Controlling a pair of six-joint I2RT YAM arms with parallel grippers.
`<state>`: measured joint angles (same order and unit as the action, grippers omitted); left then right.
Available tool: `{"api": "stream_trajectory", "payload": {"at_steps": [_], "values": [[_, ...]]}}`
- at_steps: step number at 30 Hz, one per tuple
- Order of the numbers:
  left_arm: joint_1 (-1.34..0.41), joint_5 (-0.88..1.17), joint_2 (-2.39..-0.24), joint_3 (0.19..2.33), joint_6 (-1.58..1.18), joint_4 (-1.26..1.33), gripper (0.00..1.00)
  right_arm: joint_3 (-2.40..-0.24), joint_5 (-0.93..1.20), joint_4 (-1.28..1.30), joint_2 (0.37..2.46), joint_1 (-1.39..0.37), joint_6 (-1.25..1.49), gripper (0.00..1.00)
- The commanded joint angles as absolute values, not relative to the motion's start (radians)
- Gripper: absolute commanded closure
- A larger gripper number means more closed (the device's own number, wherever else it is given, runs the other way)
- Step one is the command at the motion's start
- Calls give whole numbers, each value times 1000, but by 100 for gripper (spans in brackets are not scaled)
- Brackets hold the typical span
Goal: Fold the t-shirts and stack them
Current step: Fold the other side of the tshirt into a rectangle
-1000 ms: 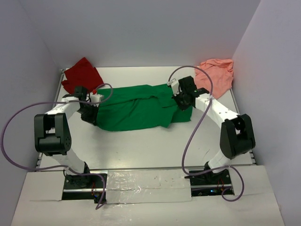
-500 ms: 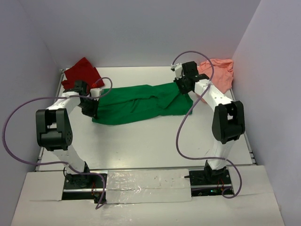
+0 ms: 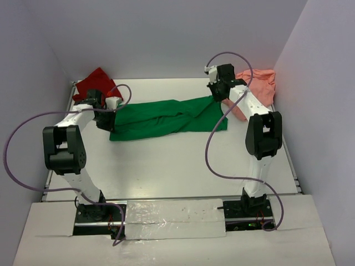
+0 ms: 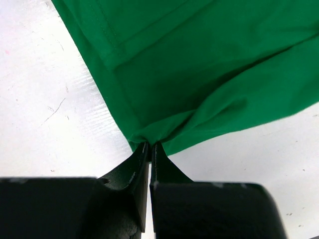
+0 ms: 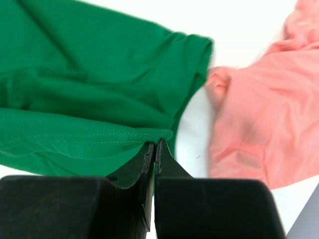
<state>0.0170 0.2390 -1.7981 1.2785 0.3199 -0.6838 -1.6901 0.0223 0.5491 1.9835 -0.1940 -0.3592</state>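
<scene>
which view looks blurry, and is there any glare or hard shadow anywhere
Right wrist: the salmon pink t-shirt is soft and smeared, while the hem stitching on the green t-shirt is crisp. Left wrist: the cloth is sharp, but the white table is bright, nearly washed out. Top external: evenly lit and sharp, with only faint, soft shadows.

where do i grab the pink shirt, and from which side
Probably the bunched left edge of the pink t-shirt, from above and the left: it lies crumpled by the right wall, and the folds there stand up enough to pinch.
</scene>
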Motion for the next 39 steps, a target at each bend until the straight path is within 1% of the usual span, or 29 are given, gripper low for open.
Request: {"api": "stream_trajectory", "payload": {"at_steps": [1, 11, 19, 26, 28, 29, 30, 33, 34, 35, 36, 37, 38, 39], "values": [[29, 238, -1807, 1331, 311, -647, 100, -1770, 2, 555, 2000, -163, -357, 100], [58, 227, -1809, 1336, 304, -592, 100, -1805, -29, 555, 2036, -121, -373, 100], [72, 244, -1799, 1319, 275, -489, 100, -1802, -20, 552, 2059, -115, -370, 100], [69, 273, -1868, 1377, 279, -468, 100, -1818, -5, 561, 2098, -117, -365, 100], [63, 279, -1894, 1390, 284, -466, 97, -1818, -5, 560, 2106, -115, -364, 100], [61, 287, -1902, 1393, 284, -460, 93, -1818, -6, 560, 2109, -117, -364, 100], [57, 293, -1916, 1396, 291, -459, 84, -1816, -6, 558, 2111, -115, -364, 100], [43, 291, -1928, 1384, 291, -417, 70, -1813, -6, 555, 2121, -118, -367, 100], [35, 287, -1934, 1382, 288, -411, 64, -1816, -6, 557, 2125, -118, -365, 100], [32, 279, -1948, 1385, 281, -405, 51, -1818, -6, 558, 2126, -118, -364, 100], [28, 273, -1953, 1385, 278, -396, 47, -1816, -5, 557, 2128, -117, -362, 100], [26, 265, -1956, 1381, 272, -385, 40, -1813, -6, 557, 2125, -118, -361, 98], [26, 261, -1956, 1378, 264, -374, 25, -1809, -5, 551, 2123, -118, -360, 78], [25, 243, -1950, 1364, 259, -348, 22, -1801, -6, 546, 2112, -120, -360, 65]]}}
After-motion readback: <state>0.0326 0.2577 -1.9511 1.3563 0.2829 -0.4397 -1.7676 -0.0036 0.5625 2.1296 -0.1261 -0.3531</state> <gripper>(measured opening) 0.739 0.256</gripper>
